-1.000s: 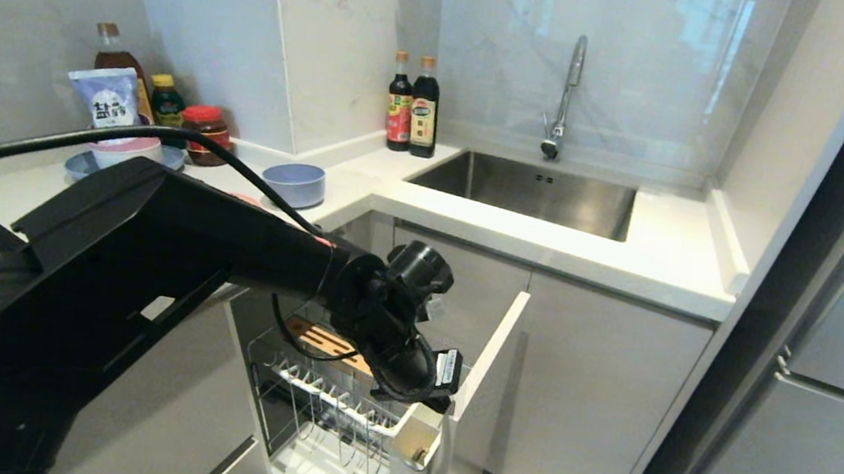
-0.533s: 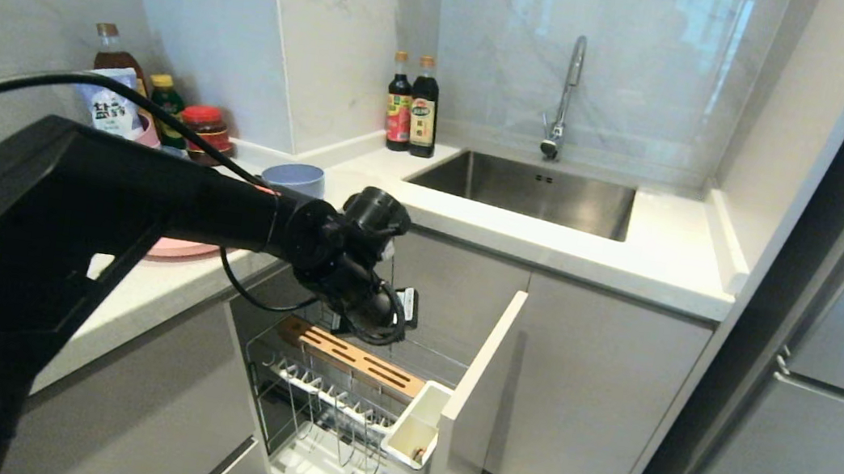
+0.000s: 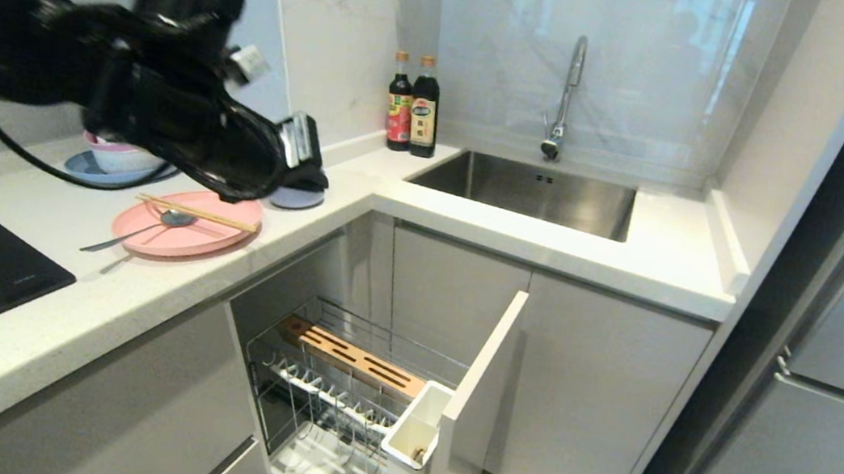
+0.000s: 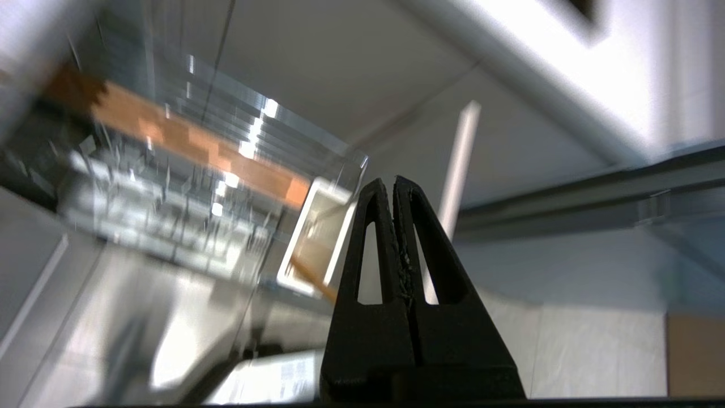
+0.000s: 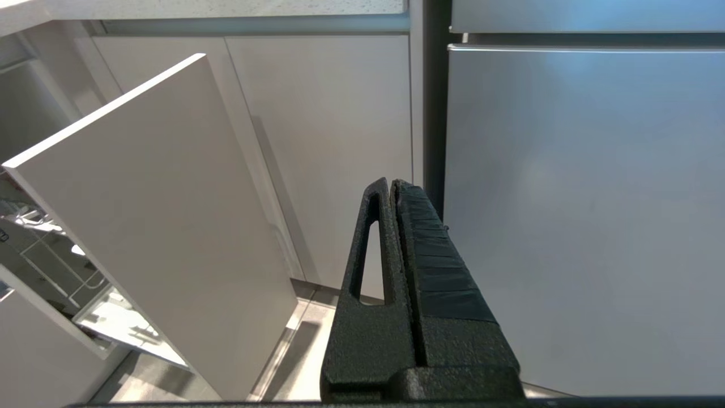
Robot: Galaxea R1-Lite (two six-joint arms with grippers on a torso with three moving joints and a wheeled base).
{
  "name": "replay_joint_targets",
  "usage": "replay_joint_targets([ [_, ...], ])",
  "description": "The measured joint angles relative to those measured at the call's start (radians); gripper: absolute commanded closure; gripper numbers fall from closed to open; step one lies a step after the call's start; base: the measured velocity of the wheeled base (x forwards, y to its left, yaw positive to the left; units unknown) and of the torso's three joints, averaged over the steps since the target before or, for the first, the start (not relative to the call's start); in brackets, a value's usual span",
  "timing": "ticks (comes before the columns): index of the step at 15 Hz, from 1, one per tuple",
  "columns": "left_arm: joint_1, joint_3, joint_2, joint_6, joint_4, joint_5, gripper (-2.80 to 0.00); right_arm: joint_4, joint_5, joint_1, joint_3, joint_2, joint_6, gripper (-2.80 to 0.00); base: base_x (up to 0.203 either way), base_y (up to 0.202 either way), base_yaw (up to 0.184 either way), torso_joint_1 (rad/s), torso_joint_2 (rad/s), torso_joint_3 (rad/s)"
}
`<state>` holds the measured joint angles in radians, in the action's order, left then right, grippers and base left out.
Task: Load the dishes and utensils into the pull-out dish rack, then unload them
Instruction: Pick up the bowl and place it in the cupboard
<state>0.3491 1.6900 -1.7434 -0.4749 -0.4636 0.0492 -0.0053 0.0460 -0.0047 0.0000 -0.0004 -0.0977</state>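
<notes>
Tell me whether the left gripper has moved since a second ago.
Yes. The left gripper has risen from over the pull-out dish rack to above the counter, left of the sink, by the pink plate. Its fingers are shut.

bright, even light in the kitchen, glare on the marble wall (image 3: 582, 13); the pull-out dish rack (image 4: 187, 187) smears in motion blur.

The head camera is looking forward and down from above the counter (image 3: 138, 289) at the open rack (image 3: 343, 406) and the sink (image 3: 526, 189). The left wrist camera is facing down onto the rack (image 4: 187, 187) from high up. The right wrist camera is sitting low, looking close along the rack's front panel (image 5: 153, 226) toward the fridge (image 5: 583, 215). All three are sharing the rack.
</notes>
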Motion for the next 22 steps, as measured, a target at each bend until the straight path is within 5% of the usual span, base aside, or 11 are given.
replay_joint_targets([
  [3, -0.038, -0.035, 0.249, 0.087, -0.001, 0.012, 0.0, 0.0, 0.0, 0.0, 0.0, 0.0, 0.0, 0.0, 0.0, 0.0, 0.0, 0.0, 0.0, 0.0],
  [8, -0.208, -0.178, 0.687, 0.343, 0.005, 0.073, 0.0, 0.0, 0.0, 0.0, 0.0, 0.0, 0.0, 0.0, 0.0, 0.0, 0.0, 0.0, 0.0, 0.0],
  [12, -0.327, -0.545, 1.081, 0.618, 0.01, 0.096, 0.0, 0.0, 0.0, 0.0, 0.0, 0.0, 0.0, 0.0, 0.0, 0.0, 0.0, 0.0, 0.0, 0.0],
  [14, -0.36, -0.782, 1.275, 0.705, 0.017, 0.076, 0.0, 0.0, 0.0, 0.0, 0.0, 0.0, 0.0, 0.0, 0.0, 0.0, 0.0, 0.0, 0.0, 0.0],
  [18, -0.365, -1.152, 1.576, 0.75, 0.081, 0.016, 0.0, 0.0, 0.0, 0.0, 0.0, 0.0, 0.0, 0.0, 0.0, 0.0, 0.0, 0.0, 0.0, 0.0],
  [22, -0.357, -1.471, 1.715, 0.676, 0.343, -0.026, 0.0, 0.0, 0.0, 0.0, 0.0, 0.0, 0.0, 0.0, 0.0, 0.0, 0.0, 0.0, 0.0, 0.0],
])
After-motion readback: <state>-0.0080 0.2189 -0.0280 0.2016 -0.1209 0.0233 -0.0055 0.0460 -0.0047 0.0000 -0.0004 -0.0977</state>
